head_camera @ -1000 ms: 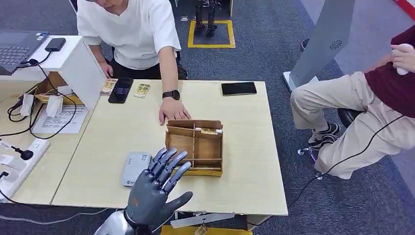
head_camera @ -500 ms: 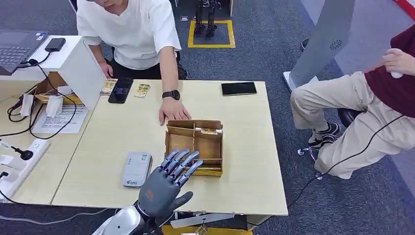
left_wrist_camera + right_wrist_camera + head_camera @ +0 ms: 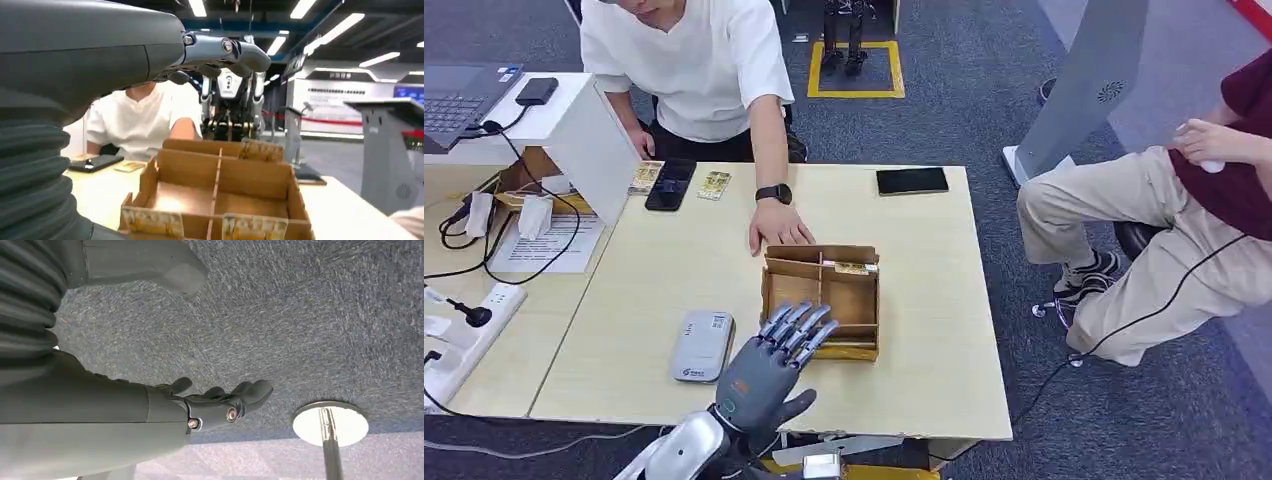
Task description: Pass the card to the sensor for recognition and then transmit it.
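Note:
My left hand (image 3: pixel 769 368) hovers with fingers spread and nothing in it, over the near left corner of the brown cardboard divider box (image 3: pixel 820 253). Its fingertips (image 3: pixel 809 325) reach above the box's front compartments. In the left wrist view the left hand (image 3: pixel 125 55) stretches above the box (image 3: pixel 220 170). Patterned cards (image 3: pixel 152 222) stand along the near wall, and another card (image 3: pixel 851 268) leans at the far wall. The grey-white sensor (image 3: pixel 701 345) lies flat just left of my hand. My right hand (image 3: pixel 220 402) hangs over the carpet, fingers loosely extended, holding nothing.
A person in a white shirt rests a hand (image 3: pixel 776 228) on the table just behind the box. Two phones (image 3: pixel 670 184) (image 3: pixel 911 181) and loose cards (image 3: pixel 714 185) lie at the far edge. A white stand (image 3: pixel 589 140) and power strip (image 3: pixel 464 330) sit left. Another person (image 3: pixel 1164 230) sits right.
My left hand has dropped lower and slid right and forward toward the box, uncovering the sensor. The seated person at the right has lowered a hand.

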### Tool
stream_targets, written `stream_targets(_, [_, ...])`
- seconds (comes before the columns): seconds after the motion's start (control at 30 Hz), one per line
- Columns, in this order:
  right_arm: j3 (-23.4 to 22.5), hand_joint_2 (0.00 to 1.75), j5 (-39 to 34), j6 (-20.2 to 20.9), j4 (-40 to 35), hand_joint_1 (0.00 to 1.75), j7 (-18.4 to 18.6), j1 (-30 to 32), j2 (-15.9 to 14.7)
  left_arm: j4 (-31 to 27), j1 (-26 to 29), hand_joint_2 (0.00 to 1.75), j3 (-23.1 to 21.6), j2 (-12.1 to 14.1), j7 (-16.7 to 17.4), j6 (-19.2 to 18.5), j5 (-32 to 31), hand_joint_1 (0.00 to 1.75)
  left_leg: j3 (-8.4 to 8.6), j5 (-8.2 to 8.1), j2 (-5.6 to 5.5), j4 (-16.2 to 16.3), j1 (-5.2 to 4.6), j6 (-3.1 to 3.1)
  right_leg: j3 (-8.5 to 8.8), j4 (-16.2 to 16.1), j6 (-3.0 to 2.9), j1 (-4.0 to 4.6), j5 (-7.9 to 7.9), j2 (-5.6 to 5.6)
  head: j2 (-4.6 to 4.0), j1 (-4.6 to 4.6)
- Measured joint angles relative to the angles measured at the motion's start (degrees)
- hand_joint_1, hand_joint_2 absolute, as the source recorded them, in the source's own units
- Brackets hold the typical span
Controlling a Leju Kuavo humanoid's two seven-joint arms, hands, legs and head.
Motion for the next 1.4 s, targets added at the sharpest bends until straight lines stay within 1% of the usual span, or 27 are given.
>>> stream_targets(0.03, [0.0, 1.75, 0.09, 0.0, 0.0, 0.0, 0.11, 0.03, 0.0, 0.5, -0.24, 1.75, -0.15, -0.07, 0.45, -0.69, -0.58, 0.0, 0.0, 0.0, -0.01, 0.0, 0.0, 0.0, -0.01, 0.0, 0.0, 0.0, 0.0, -0.01, 0.02, 0.0])
stream_targets(0.1, [0.0, 1.75, 0.2, 0.0, 0.0, 0.0, 0.55, 0.03, 0.0, 2.1, -1.07, 1.75, -0.55, -0.31, 2.96, -2.82, -3.33, 0.0, 0.0, 0.0, -0.02, 0.0, 0.0, 0.0, 0.0, 0.0, 0.0, 0.0, 0.0, -0.02, 0.02, 0.0])
stream_targets(0.17, [0.0, 1.75, 0.33, 0.0, 0.0, 0.0, 0.59, 0.1, 0.0, 3.32, -1.45, 1.75, -0.61, -0.42, 4.3, -3.76, -4.7, 0.0, 0.0, 0.0, 0.02, 0.0, 0.0, 0.0, -0.01, 0.0, 0.0, 0.0, 0.01, 0.02, 0.02, -0.02])
stream_targets(0.37, [0.02, 1.75, 0.85, 0.0, 0.0, 0.0, 1.05, 0.19, 0.0, 6.84, -2.49, 1.75, -0.7, -0.92, 6.05, -4.89, -5.81, 0.0, 0.0, 0.0, 0.01, 0.0, 0.0, 0.0, -0.01, 0.0, 0.0, 0.0, 0.0, 0.02, 0.02, 0.0])
stream_targets(0.6, [0.02, 1.75, 1.01, 0.0, 0.0, 0.0, 1.22, 0.26, 0.0, 8.94, -2.66, 1.75, -0.7, -1.33, 6.25, -4.92, -5.9, 0.0, -0.01, 0.0, 0.01, 0.0, 0.0, 0.0, -0.01, 0.0, 0.0, 0.0, 0.0, 0.02, 0.02, 0.0])
stream_targets(0.67, [0.02, 1.75, 1.14, 0.0, -0.02, 0.0, 1.44, 0.27, 0.0, 9.33, -2.65, 1.75, -0.7, -1.46, 7.35, -5.07, -6.25, 0.0, -0.01, 0.0, 0.01, 0.0, 0.0, 0.0, -0.01, 0.0, 0.0, 0.0, 0.0, 0.01, 0.02, 0.0])
stream_targets(0.77, [0.02, 1.75, 1.36, 0.0, -0.02, 0.0, 1.64, 0.3, 0.0, 10.62, -2.8, 1.75, -0.7, -1.84, 9.75, -6.36, -6.89, 0.0, -0.01, 0.0, 0.01, 0.0, 0.0, 0.0, -0.01, 0.0, 0.0, 0.0, 0.0, 0.01, 0.0, 0.0])
stream_targets(0.9, [0.02, 1.75, 1.42, 0.0, 0.0, 0.0, 1.73, 0.42, -0.09, 12.52, -3.0, 1.75, -0.7, -2.34, 10.82, -6.84, -7.32, 0.0, -0.01, 0.0, 0.0, 0.0, 0.0, 0.0, 0.0, 0.0, 0.0, 0.0, 0.0, 0.01, 0.02, 0.0])
stream_targets(1.0, [0.09, 1.75, 1.29, 0.0, 0.02, 0.0, 1.81, 0.48, -0.13, 13.44, -2.99, 1.75, -0.59, -2.86, 12.53, -5.41, -8.77, 0.0, -0.02, 0.0, 0.0, 0.0, 0.0, 0.0, 0.0, 0.0, 0.0, 0.0, 0.0, 0.01, 0.02, 0.0])
stream_targets(1.07, [0.09, 1.75, 0.9, 0.0, 0.0, 0.0, 1.95, 0.47, -0.13, 13.53, -2.58, 1.75, 0.22, -3.67, 15.14, -2.04, -11.31, 0.0, -0.03, 0.0, 0.0, 0.0, 0.0, 0.0, 0.0, 0.0, 0.0, 0.0, 0.0, 0.01, 0.02, 0.0])
stream_targets(1.13, [0.15, 1.75, 0.83, 0.0, 0.0, 0.0, 2.3, 0.48, -0.13, 13.51, -2.2, 1.75, 1.56, -4.35, 16.94, 0.4, -13.62, 0.0, -0.04, 0.0, 0.0, 0.0, 0.0, 0.0, 0.0, 0.0, 0.0, 0.0, 0.0, 0.0, 0.02, 0.02])
stream_targets(1.23, [0.7, 1.75, 0.66, 0.0, 0.02, 0.0, 2.4, 0.53, -0.13, 13.31, -1.21, 1.75, 3.88, -5.2, 18.12, 1.81, -15.93, 0.0, -0.03, 0.0, 0.0, 0.0, 0.0, 0.0, 0.0, 0.0, 0.0, 0.0, 0.0, 0.0, 0.0, 0.02])
stream_targets(1.33, [0.98, 1.75, 0.55, 0.0, 0.04, 0.0, 2.43, 0.54, -0.15, 13.18, -0.52, 1.75, 5.27, -5.75, 18.58, 2.66, -16.09, 0.0, -0.03, 0.0, -0.01, 0.0, 0.0, 0.0, 0.0, 0.0, 0.0, 0.0, 0.0, -0.01, 0.02, 0.0])
stream_targets(1.4, [1.14, 1.75, 0.48, 0.0, 0.09, 0.0, 2.45, 0.56, -0.15, 13.0, 0.1, 1.75, 6.17, -6.12, 19.37, 4.86, -16.17, 0.0, -0.03, 0.0, 0.0, 0.0, 0.0, 0.0, 0.0, 0.0, 0.0, 0.0, 0.0, 0.0, 0.02, 0.0])
